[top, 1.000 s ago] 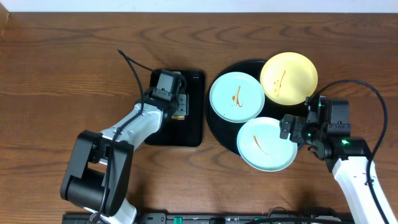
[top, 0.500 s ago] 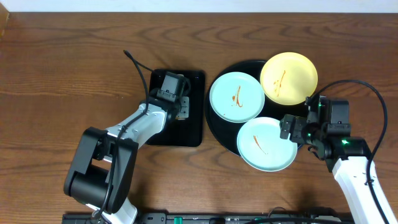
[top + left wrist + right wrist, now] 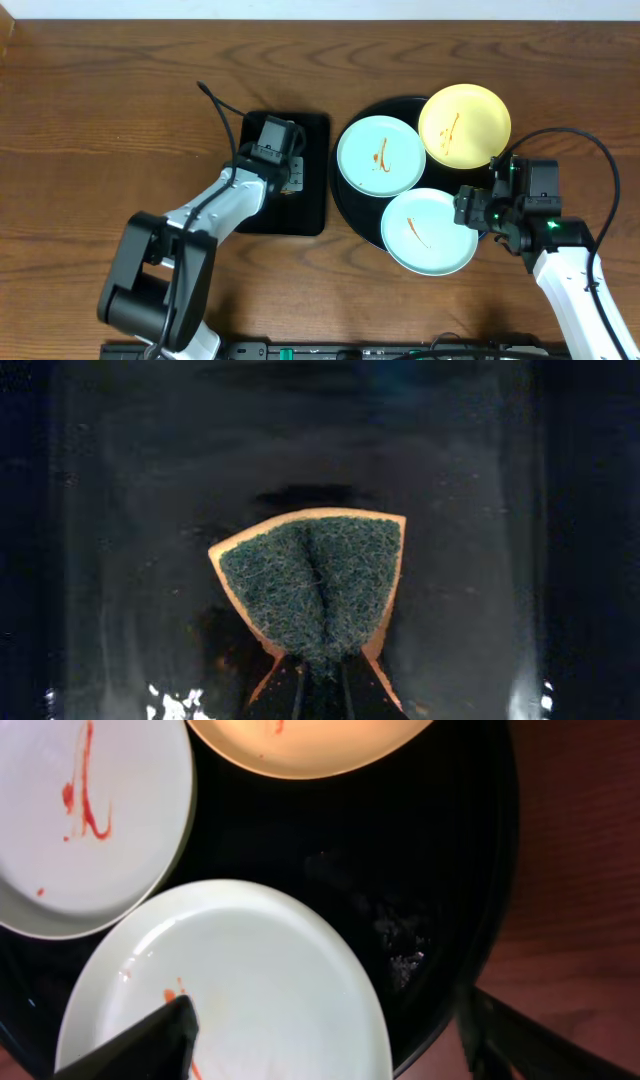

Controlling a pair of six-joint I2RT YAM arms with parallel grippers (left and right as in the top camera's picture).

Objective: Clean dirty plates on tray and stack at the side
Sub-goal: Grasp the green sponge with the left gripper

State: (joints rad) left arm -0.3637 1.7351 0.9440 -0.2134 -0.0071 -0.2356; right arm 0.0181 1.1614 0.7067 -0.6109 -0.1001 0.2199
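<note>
Three dirty plates lie on the round black tray (image 3: 345, 207): a pale blue one (image 3: 381, 155) at the left, a yellow one (image 3: 464, 125) at the back, and a nearer pale blue one (image 3: 425, 232), all with red smears. My right gripper (image 3: 328, 1010) is open. Its left finger is over the near plate (image 3: 260, 970), and its right finger is outside the tray's rim (image 3: 495, 910). My left gripper (image 3: 322, 660) is shut on a green and orange sponge (image 3: 315, 585), which is pinched into a fold.
The sponge sits in a small rectangular black tray (image 3: 312, 205) left of the round tray. Wet glints show on its floor (image 3: 170, 700). Bare wooden table (image 3: 100, 120) surrounds both trays. A black cable (image 3: 215, 105) loops off the left arm.
My left gripper has shut on the sponge and folded it. The right gripper's jaws have narrowed a little around the near plate's edge. The plates have not moved.
</note>
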